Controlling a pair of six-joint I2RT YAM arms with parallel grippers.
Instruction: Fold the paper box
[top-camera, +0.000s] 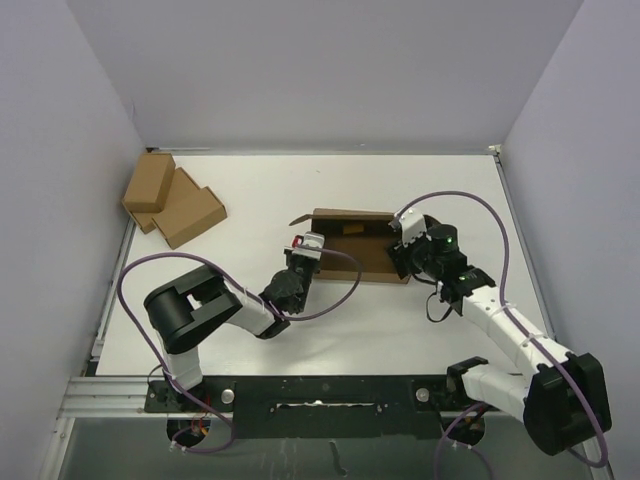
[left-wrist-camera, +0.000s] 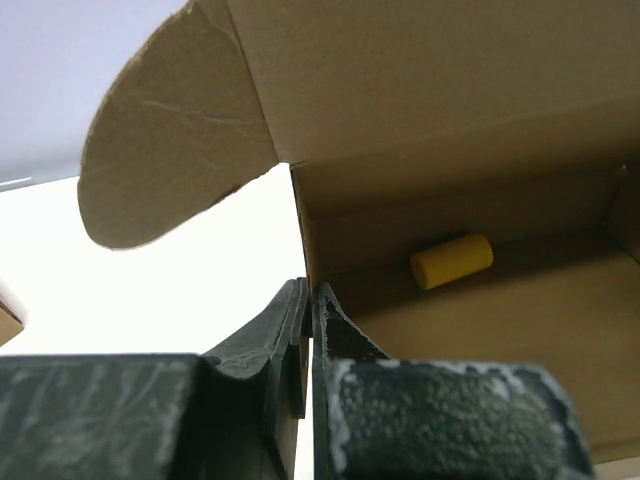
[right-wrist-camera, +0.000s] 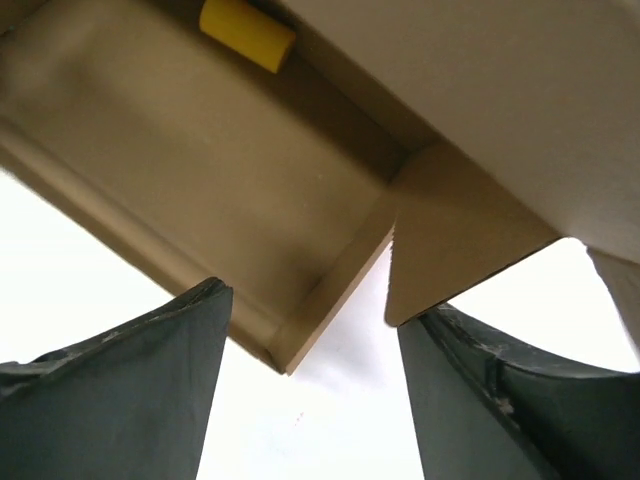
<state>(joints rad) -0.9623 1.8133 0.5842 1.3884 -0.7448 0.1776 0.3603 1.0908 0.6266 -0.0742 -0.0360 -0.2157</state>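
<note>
Paper box (top-camera: 350, 240): brown cardboard, partly formed, sits mid-table between the two arms. Shallow tray is up and the lid panel stands at the far side. Left wrist view shows the rounded side flap (left-wrist-camera: 180, 140) swung outward off the lid's left end. Right wrist view shows the box's (right-wrist-camera: 200, 170) near right corner and a loose flap (right-wrist-camera: 470, 240) beside it.

Small yellow cylinder (left-wrist-camera: 452, 261) lies on its side inside the tray, against the far wall.

Left gripper (top-camera: 305, 248) is at the box's left end. Its fingers (left-wrist-camera: 340, 330) are pressed nearly together, with the edge of the left side wall pinched between them.

Right gripper (top-camera: 397, 255) is at the box's right end. Its fingers (right-wrist-camera: 150, 370) are spread wide, the tray corner sits in the gap, and contact is not clear.

Three smaller brown boxes (top-camera: 175, 205) sit together at the far left of the white table (top-camera: 300, 180), well apart from the work.
</note>
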